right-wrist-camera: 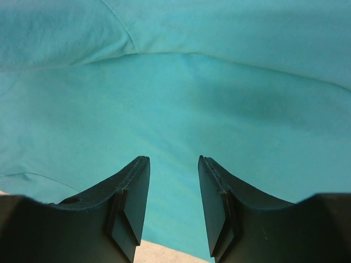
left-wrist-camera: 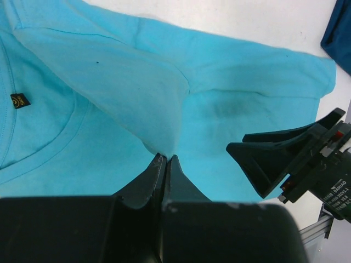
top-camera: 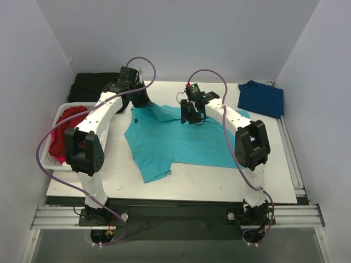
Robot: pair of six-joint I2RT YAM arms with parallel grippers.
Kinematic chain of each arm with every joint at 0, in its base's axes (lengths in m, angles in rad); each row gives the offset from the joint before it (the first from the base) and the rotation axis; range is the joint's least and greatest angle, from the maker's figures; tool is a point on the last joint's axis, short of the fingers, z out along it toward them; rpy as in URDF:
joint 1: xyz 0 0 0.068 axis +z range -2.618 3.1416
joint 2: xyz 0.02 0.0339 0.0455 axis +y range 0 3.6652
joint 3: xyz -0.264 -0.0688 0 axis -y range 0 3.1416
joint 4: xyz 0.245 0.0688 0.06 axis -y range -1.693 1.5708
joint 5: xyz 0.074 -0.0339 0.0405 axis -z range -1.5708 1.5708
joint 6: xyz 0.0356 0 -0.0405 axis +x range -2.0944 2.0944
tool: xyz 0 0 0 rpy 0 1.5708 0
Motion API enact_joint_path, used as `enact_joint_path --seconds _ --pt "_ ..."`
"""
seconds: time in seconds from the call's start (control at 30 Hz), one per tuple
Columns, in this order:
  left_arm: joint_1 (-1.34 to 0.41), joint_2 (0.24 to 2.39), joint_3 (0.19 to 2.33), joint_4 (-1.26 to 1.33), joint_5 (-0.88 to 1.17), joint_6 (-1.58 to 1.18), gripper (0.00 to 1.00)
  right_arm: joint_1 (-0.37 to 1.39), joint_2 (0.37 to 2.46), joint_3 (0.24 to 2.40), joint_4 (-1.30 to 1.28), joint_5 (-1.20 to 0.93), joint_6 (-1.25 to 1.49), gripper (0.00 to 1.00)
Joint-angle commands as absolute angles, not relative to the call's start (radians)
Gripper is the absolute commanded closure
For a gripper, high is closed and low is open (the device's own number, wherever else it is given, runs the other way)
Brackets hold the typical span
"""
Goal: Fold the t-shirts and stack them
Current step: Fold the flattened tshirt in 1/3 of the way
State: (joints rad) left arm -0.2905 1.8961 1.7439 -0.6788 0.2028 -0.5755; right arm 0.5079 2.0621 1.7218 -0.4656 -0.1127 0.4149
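The turquoise-teal t-shirt lies spread across the middle of the table. My left gripper is at its back left corner. In the left wrist view this gripper is shut on a pinched fold of the teal cloth, lifted into a flap. My right gripper hovers over the shirt's upper middle, open, with nothing between its fingers and teal cloth below. The navy t-shirt lies folded at the back right. The red t-shirt sits bunched in the basket.
A white slatted basket stands at the table's left edge. A black cloth lies behind it at the back left. The right gripper's fingers show close beside the left one in the left wrist view. White walls close in on the left, right and back.
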Motion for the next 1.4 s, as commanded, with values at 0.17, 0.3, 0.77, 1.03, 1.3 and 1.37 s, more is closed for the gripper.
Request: enact_joint_path --seconds 0.17,0.3,0.77,1.03,1.3,1.37 --pt "-0.302 1.891 1.738 -0.686 0.181 -0.543 1.0 0.505 2.089 1.761 -0.495 -0.117 0.419 0.58" --pt "-0.295 1.977 1.709 -0.646 0.134 -0.567 1.0 0.506 2.103 1.776 -0.497 -0.12 0.422 0.58" --pt "-0.238 2.201 1.91 -0.56 0.055 -0.635 1.0 0.523 2.151 1.825 -0.503 -0.133 0.413 0.58" --pt "-0.232 2.241 2.002 -0.568 0.021 -0.641 1.0 0.535 2.178 1.854 -0.503 -0.149 0.41 0.58" --pt "-0.232 2.33 2.046 -0.604 0.011 -0.643 1.0 0.571 2.269 1.974 -0.503 -0.155 0.393 0.58" --pt "-0.232 2.339 2.048 -0.609 0.009 -0.638 1.0 0.58 2.31 2.005 -0.503 -0.155 0.393 0.58"
